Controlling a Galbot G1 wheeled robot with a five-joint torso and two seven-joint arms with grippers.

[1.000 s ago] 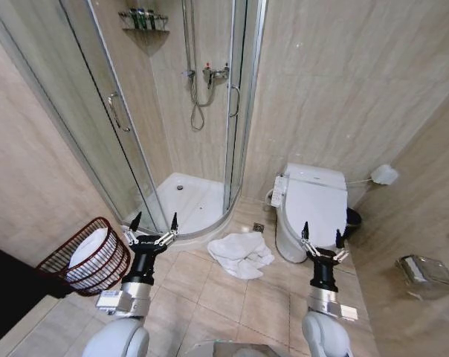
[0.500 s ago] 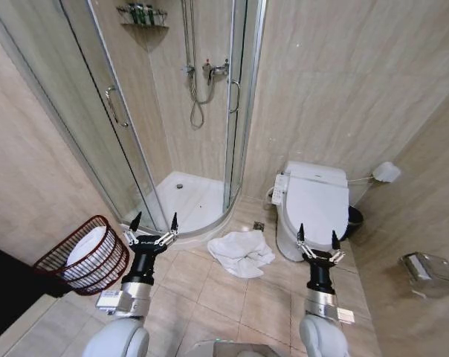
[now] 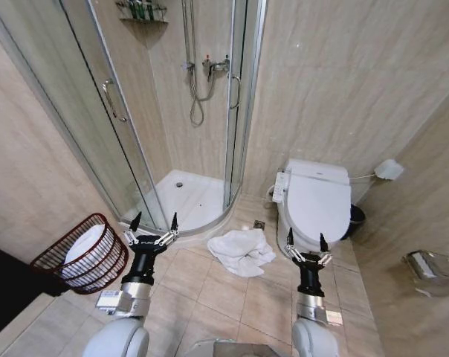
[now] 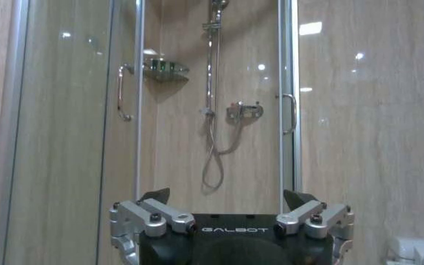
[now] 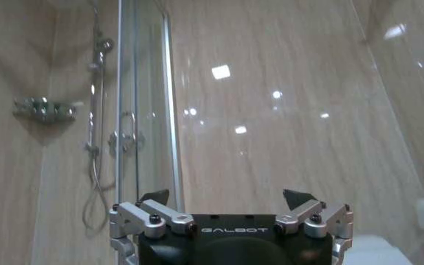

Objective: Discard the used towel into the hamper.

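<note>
You are looking down into a tiled bathroom: beige floor tiles (image 3: pixel 210 294), marbled beige walls, a corner shower cabin (image 3: pixel 181 111) with curved glass doors, and a white toilet (image 3: pixel 316 202) with its lid closed to the right. The used towel (image 3: pixel 241 251) lies crumpled on the floor between the shower step and the toilet, touched by neither arm. The hamper (image 3: pixel 83 253) sits on the floor at the far left, tilted, with white cloth already inside it. Your left gripper (image 3: pixel 154 223) is raised in front of the shower door, between the hamper and the towel, fingers spread wide and empty. Your right gripper (image 3: pixel 305 242) is held up just in front of the toilet, to the right of the towel, likewise spread and holding nothing.

In the left wrist view you see the left gripper (image 4: pixel 228 200) with its fingertips apart, facing the shower hose (image 4: pixel 216 138) and the mixer tap (image 4: pixel 244 110) behind the glass.

In the right wrist view the right gripper (image 5: pixel 227 200) is also parted and empty, facing the beige wall (image 5: pixel 286 110) beside the edge of the glass door (image 5: pixel 142 99).
</note>
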